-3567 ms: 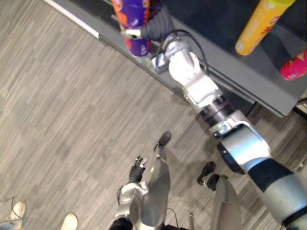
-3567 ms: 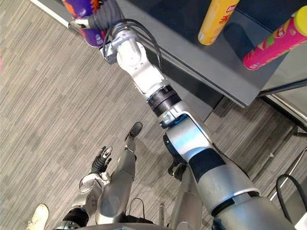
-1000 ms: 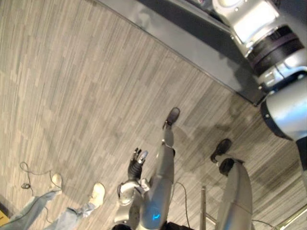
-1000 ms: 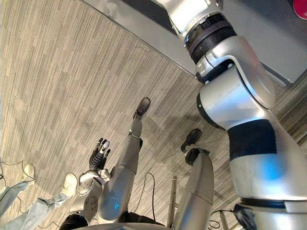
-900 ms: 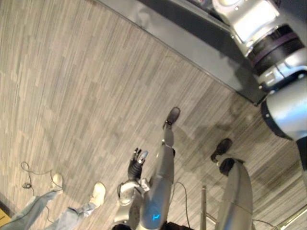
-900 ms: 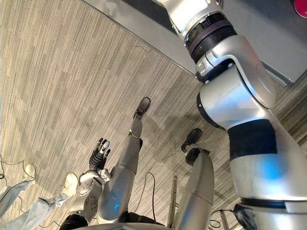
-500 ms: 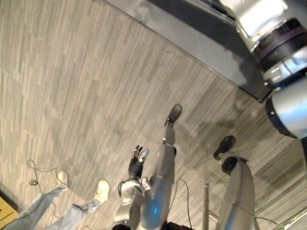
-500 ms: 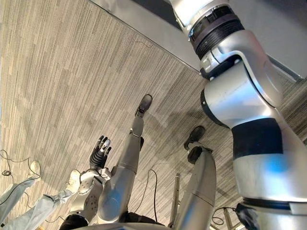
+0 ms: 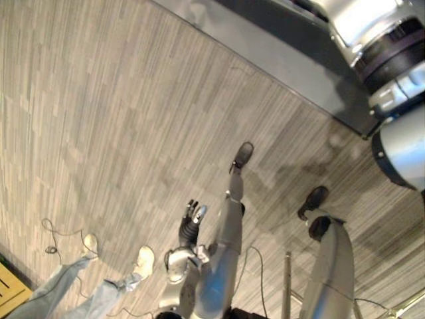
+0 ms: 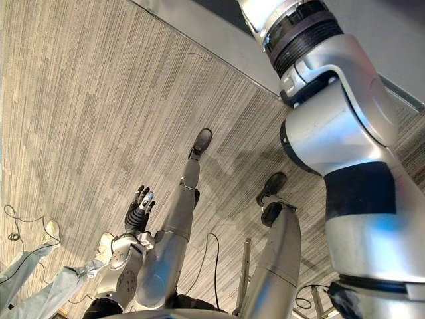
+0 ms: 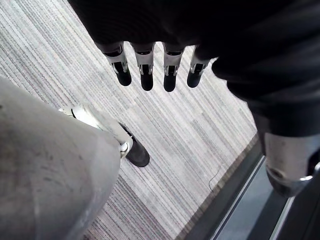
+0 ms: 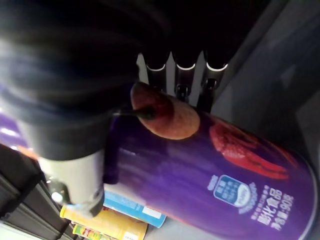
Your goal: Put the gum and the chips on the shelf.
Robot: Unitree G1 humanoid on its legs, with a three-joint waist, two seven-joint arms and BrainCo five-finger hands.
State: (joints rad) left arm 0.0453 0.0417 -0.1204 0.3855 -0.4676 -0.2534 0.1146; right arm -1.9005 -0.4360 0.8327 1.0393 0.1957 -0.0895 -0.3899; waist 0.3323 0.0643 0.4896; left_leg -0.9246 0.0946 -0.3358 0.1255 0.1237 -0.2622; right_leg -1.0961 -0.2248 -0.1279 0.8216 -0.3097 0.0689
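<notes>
A purple chips can (image 12: 210, 170) with a red picture lies across the right wrist view. My right hand (image 12: 184, 65) is shut on it, fingers on one side and the thumb on the other. Dark shelf surfaces show behind the can. In the eye views my right arm (image 10: 332, 113) reaches up past the picture's top, over the grey shelf base (image 9: 292, 60). My left hand (image 9: 189, 226) hangs low beside me above the floor. Its fingers (image 11: 145, 75) are straight and hold nothing.
A yellow can (image 12: 110, 222) and a blue pack (image 12: 135, 207) lie beyond the purple can. A person's jeans-clad legs (image 9: 73, 299) and pale shoes (image 9: 143, 261) stand at the lower left on the striped grey carpet (image 9: 99, 119), near a thin cable (image 9: 53, 236).
The head camera has tilted down since 3.6 s ago, so the shelf's cans and my right hand left the eye views. The person's legs have come further in. My left hand hangs as before.
</notes>
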